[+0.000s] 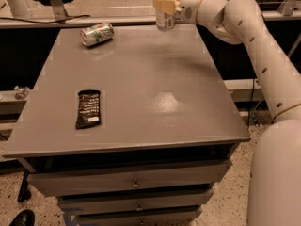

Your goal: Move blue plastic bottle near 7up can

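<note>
The blue plastic bottle [164, 13] is held upright just above the far edge of the grey table [141, 102], its cap cut off by the top of the view. My gripper [164, 4] is shut on the bottle around its middle, reaching in from the right on the white arm [244, 27]. The 7up can [97, 34] lies on its side at the far left of the table, well to the left of the bottle.
A flat black snack wrapper [88, 108] lies at the left front of the table. Drawers [134, 182] sit under the tabletop. A dark shoe [21, 218] is on the speckled floor at the lower left. A ledge runs behind the table.
</note>
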{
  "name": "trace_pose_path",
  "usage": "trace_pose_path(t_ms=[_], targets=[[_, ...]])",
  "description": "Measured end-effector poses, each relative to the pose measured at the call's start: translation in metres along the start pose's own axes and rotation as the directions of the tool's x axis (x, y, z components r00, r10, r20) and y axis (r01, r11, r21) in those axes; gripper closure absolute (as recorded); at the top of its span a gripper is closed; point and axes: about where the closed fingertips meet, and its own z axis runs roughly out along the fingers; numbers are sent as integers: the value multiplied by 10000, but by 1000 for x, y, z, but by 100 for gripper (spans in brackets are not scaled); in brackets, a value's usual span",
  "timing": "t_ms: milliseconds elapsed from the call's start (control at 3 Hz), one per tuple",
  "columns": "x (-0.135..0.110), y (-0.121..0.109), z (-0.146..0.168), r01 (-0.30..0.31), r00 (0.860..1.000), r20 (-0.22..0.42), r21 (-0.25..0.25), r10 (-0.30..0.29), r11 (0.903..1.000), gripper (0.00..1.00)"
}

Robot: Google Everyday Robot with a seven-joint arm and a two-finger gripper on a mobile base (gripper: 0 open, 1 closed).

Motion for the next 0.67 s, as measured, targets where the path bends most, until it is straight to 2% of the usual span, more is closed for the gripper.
trace_pose_path(t_ms=[667], targets=[[30, 40, 59, -339, 9986, -440, -727, 307, 9968, 100]])
